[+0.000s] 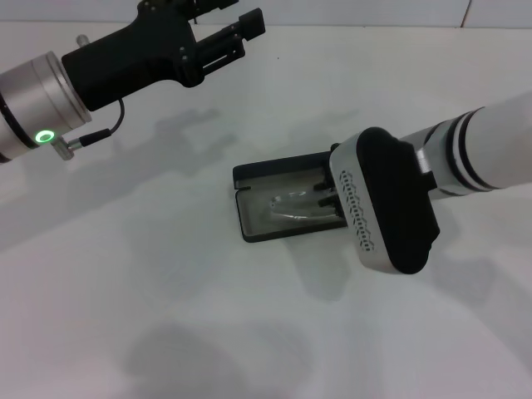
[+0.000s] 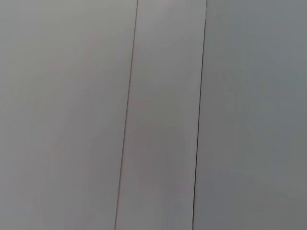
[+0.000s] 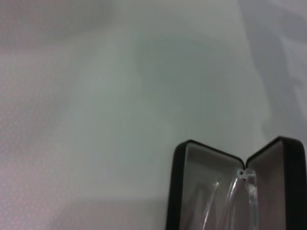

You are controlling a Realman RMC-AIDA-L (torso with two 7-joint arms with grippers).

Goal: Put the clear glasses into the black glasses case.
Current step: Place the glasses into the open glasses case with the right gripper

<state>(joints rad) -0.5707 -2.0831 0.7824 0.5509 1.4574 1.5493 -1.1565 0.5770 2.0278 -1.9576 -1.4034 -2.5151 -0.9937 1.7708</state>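
head view — white table (image 1: 166, 316) — pale wall (image 1: 349, 10)

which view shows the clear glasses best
The head view: the clear glasses lie inside the open black glasses case, with the right gripper over their near end. The right wrist view catches only the thin arms and a hinge. The left wrist view shows none of them.

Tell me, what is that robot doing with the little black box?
The right claw is reaching into the open black hinged glasses case on the white table. The clear plastic wraparound glasses are lying inside it on the grey lining. Whether the claw is gripping them is hidden. The left claw is parked far back, away from the case.
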